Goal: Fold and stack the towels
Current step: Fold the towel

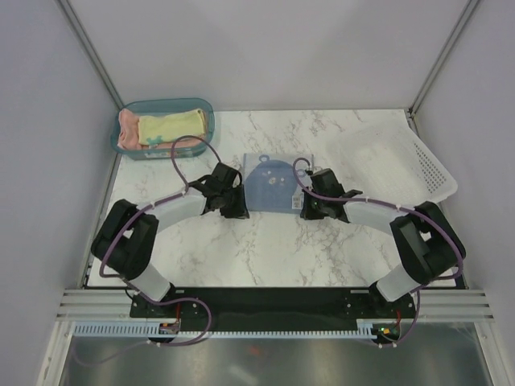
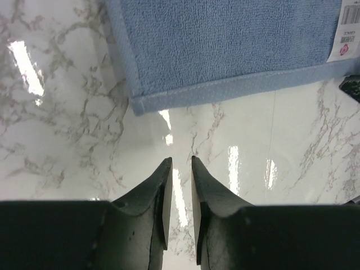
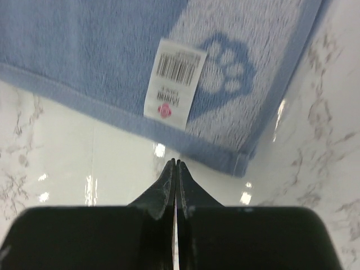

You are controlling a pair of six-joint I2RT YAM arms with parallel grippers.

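Left fingers: my left gripper (image 2: 180, 163) has its tips a narrow gap apart, with nothing between them and bare marble below.
Right fingers: my right gripper (image 3: 176, 163) is pressed tight together and pinches nothing.
Where the cloth is: the light blue towel (image 1: 272, 182) lies flat in the middle of the table (image 1: 265, 257), between my two wrists.
Direction from my left: its near corner sits ahead and a little to the left of my tips, with a strip of bare marble between us.
Direction from my right: its near hem is just beyond my tips, and the corner lies slightly to the right.
Nearer arm: the right, I judge, since it is almost touching the hem.
Axis: the near hem runs side to side from one gripper to the other. The cloth looks close to square, so I cannot name a long side.
Look of it: looped terry with a stitched border, a white barcode tag (image 3: 173, 84) and a paw print (image 3: 225, 70).
Farther out: a pink towel (image 1: 126, 129) and a yellow towel (image 1: 170, 125) lie in the teal bin (image 1: 161, 102) at the far left.
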